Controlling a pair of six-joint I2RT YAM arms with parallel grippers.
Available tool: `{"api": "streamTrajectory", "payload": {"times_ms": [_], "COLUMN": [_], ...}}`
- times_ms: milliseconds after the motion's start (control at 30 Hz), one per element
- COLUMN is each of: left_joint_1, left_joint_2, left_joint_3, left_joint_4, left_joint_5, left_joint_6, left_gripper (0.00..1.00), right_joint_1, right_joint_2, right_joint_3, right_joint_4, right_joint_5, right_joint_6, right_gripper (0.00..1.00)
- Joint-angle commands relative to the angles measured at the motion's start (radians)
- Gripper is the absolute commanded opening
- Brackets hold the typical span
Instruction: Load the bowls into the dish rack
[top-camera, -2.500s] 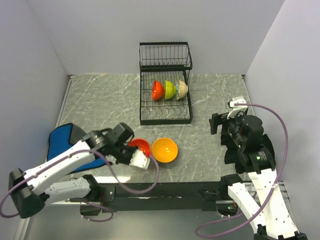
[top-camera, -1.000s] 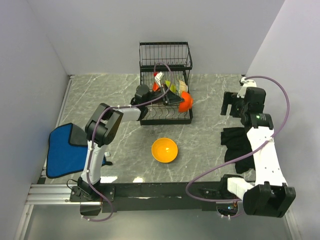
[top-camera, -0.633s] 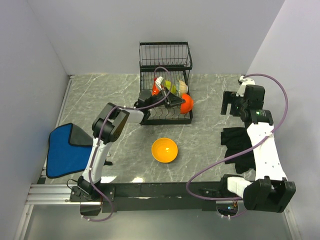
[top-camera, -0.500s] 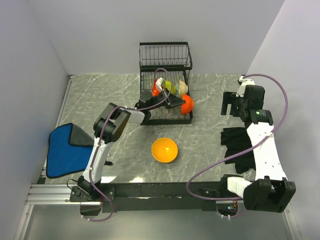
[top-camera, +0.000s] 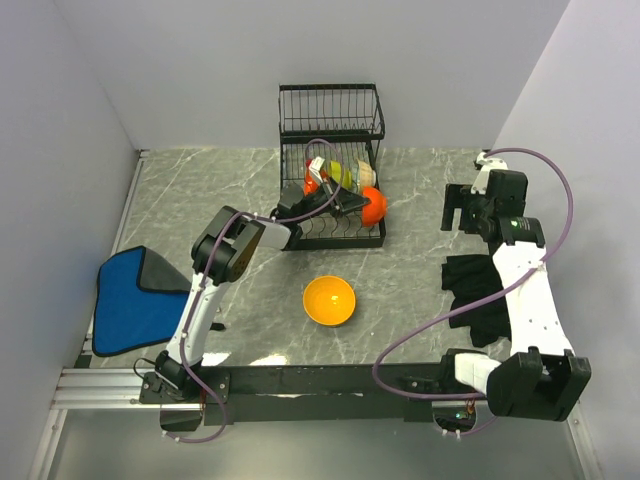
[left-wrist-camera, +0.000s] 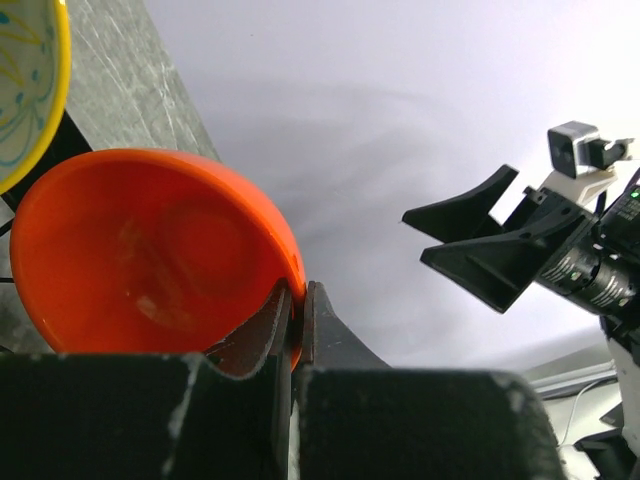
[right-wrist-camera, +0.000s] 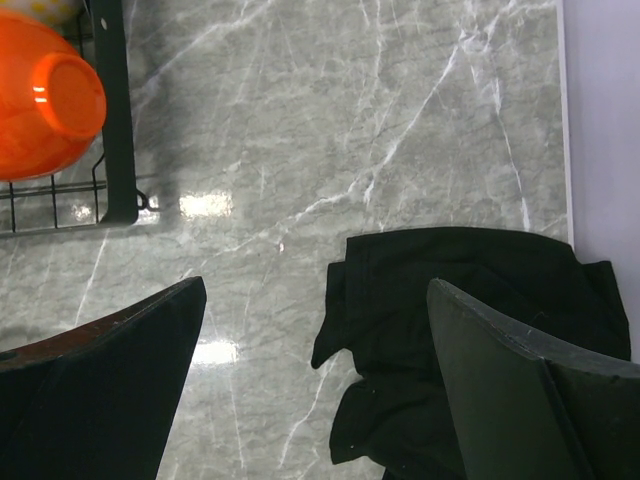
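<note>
Red-orange bowl: glossy, round, tipped on edge, hollow toward left wrist camera, at right end of dish rack lower tier, just beside cream patterned bowl. Left gripper pinched on its rim, one finger inside, one outside. Lime green bowl on edge in rack. Orange bowl on table in front of rack. Right gripper spread wide, holding nothing, well right of rack.

Plain pale lavender walls on three sides; grey marble tabletop.

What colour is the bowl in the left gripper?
Red-orange glossy bowl; clearest in the left wrist view.
</note>
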Motion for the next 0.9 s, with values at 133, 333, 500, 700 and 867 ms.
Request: {"api": "streamTrajectory", "payload": {"times_ms": [133,333,500,700,867], "left_joint_1": [0.002,0.018,0.022,0.021,0.005], "left_joint_2": [0.027,-0.005,-0.008,-0.025,0.004], "left_joint_3": [-0.014,-0.046,-0.052,-0.066,-0.045], "left_joint_4": [-0.068,-0.044,-0.04,-0.101,0.043], "left_joint_5": [0.005,0.042,0.065,0.086,0.123], "left_joint_6": [-0.028,-0.014,0.01,0.027,-0.04], "left_gripper": [0.01,0.01,0.01,0.01,0.01], "right_joint_1": [-0.007,-0.005,-0.005,-0.003,-0.003], "right_joint_2": [0.012,0.021,0.033,0.041,0.036], "right_joint_3": [0.05,0.053,0.056,0.064,0.055], "right_joint_4": [0.014,0.027,0.04,0.043,0.044], "right_joint_5": [0.001,-0.005,-0.008,-0.013,-0.013], "right_joint_6": [-0.005,0.0,0.007,0.009,0.012], "right_gripper": [1.0,1.0,1.0,1.0,1.0]}}
